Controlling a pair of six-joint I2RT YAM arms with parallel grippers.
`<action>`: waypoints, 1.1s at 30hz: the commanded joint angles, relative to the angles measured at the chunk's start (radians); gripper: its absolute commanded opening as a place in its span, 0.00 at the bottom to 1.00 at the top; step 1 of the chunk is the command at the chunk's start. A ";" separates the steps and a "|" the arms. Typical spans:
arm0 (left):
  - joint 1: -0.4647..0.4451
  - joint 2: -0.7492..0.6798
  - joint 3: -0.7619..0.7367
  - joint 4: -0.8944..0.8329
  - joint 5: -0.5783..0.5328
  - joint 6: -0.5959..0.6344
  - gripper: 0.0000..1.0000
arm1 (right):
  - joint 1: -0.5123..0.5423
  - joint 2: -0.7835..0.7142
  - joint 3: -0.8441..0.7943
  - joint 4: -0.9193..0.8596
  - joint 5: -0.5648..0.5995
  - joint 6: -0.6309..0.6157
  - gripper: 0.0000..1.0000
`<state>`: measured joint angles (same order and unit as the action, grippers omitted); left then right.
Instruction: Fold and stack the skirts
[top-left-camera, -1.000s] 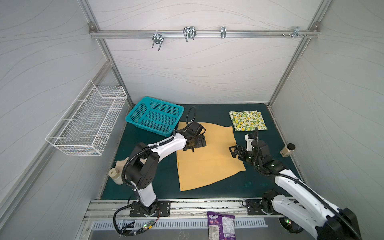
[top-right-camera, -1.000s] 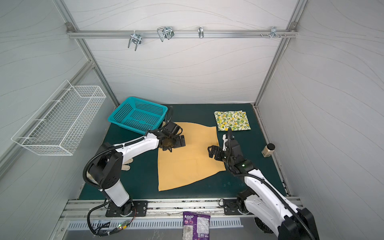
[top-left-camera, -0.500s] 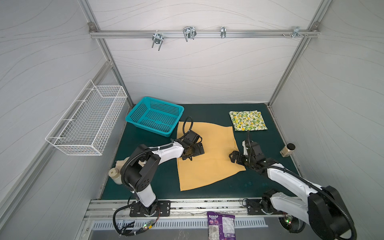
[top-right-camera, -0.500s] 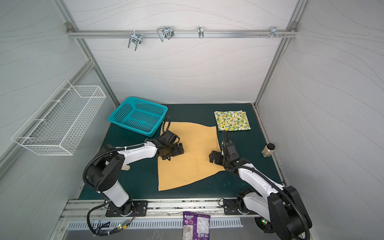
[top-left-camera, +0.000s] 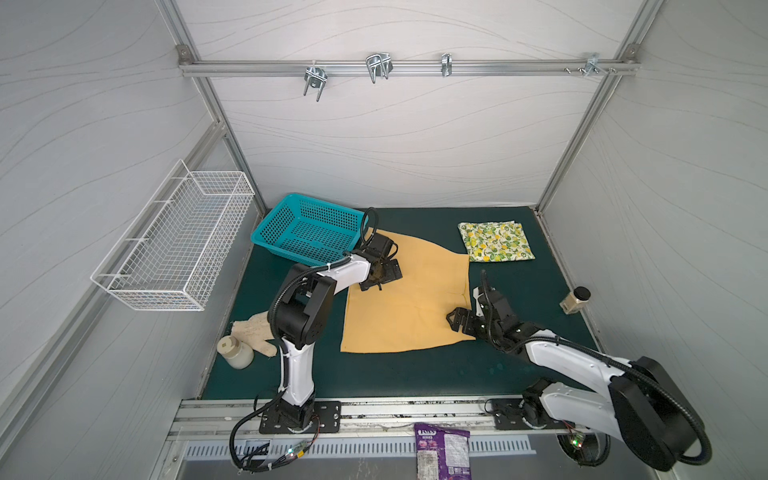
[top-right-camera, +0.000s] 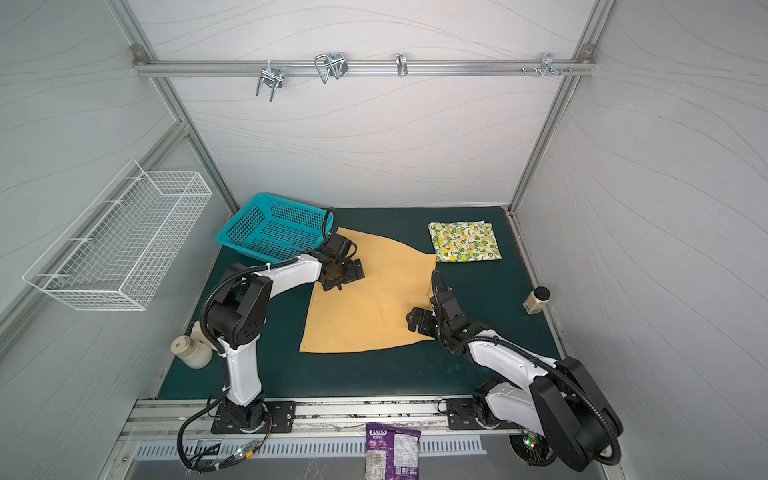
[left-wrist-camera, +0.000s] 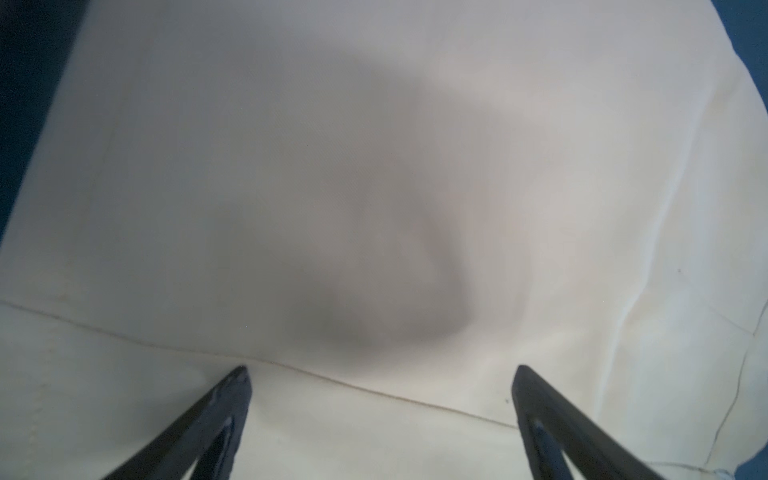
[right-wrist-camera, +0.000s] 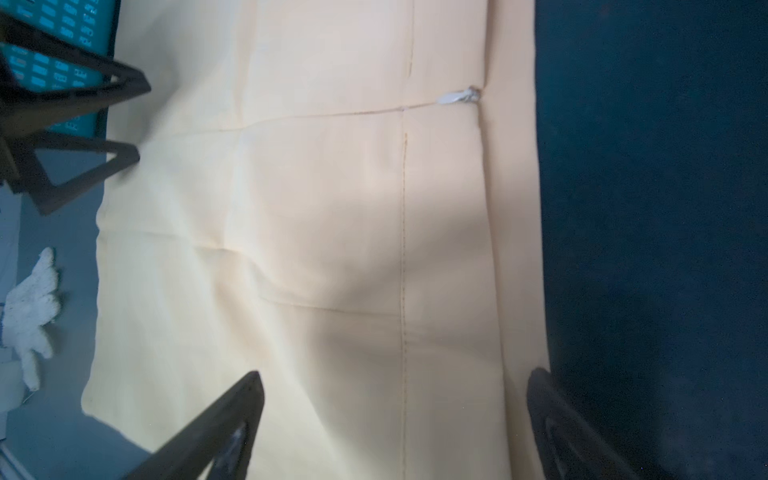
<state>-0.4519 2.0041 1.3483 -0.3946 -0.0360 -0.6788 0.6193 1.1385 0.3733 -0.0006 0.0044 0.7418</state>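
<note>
Mustard skirt (top-left-camera: 409, 299) is spread flat on the desk (top-left-camera: 415, 374); the folded lemon skirt (top-left-camera: 494, 247), caught only in both top views, lies apart, farther back. Left tool (left-wrist-camera: 380, 374) and right tool (right-wrist-camera: 395, 378) are held wide apart over mustard cloth, empty; a zipper pull (right-wrist-camera: 459, 97) is shown only by the right wrist view.

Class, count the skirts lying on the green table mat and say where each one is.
2. The mustard-yellow skirt lies spread flat in the middle of the mat. The lemon-print skirt lies folded near the far right corner. None appears hidden.
</note>
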 joint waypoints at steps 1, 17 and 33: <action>0.016 0.130 0.090 -0.159 -0.033 0.053 0.99 | 0.067 0.021 -0.010 -0.001 0.042 0.095 0.99; 0.016 0.236 0.564 -0.433 -0.112 0.170 0.99 | 0.457 0.233 0.205 0.022 0.297 0.238 0.99; 0.014 -0.463 0.048 -0.242 0.030 0.014 0.99 | 0.500 0.038 0.396 -0.224 0.420 -0.258 0.99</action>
<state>-0.4393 1.6108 1.4868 -0.6666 -0.0277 -0.5987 1.1137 1.1790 0.7284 -0.1379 0.3931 0.6838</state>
